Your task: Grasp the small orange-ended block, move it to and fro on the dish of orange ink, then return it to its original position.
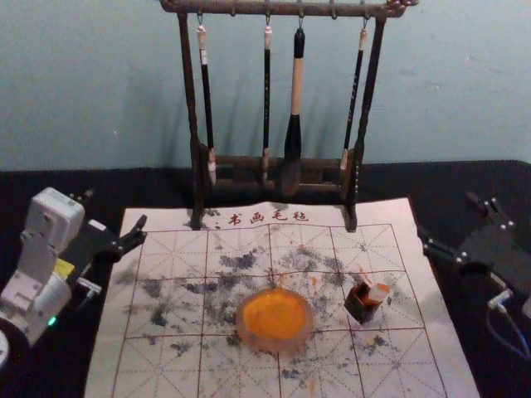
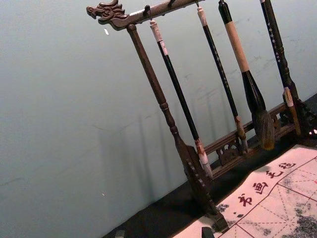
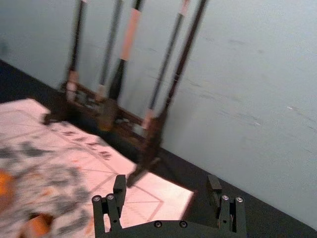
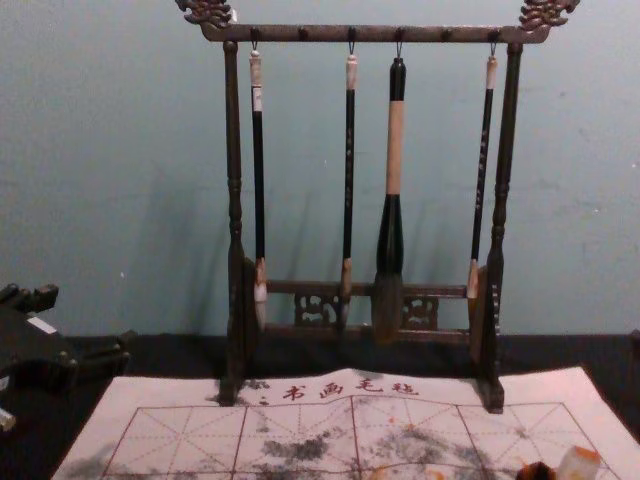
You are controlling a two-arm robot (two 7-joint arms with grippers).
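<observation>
The small pale, orange-ended block [image 1: 378,292] leans in a dark open box [image 1: 362,307] on the mat's right part; the block [image 4: 579,464] also shows at the chest view's lower right. Left of the box sits the round dish of orange ink [image 1: 275,318]. My left gripper [image 1: 116,210] is open and empty beside the mat's left edge, well away from both; its fingertips peek in at the bottom of the left wrist view [image 2: 164,233]. Off the mat's right edge, my right gripper [image 1: 449,220] stands open and empty, nearer the block; the right wrist view shows the gripper [image 3: 167,182] too.
A dark wooden rack [image 1: 196,149] with several hanging brushes, one thick brush [image 1: 294,124] among them, stands at the mat's back edge. The ink-stained white mat [image 1: 166,365] lies on a black-covered table [image 1: 99,186] before a pale wall.
</observation>
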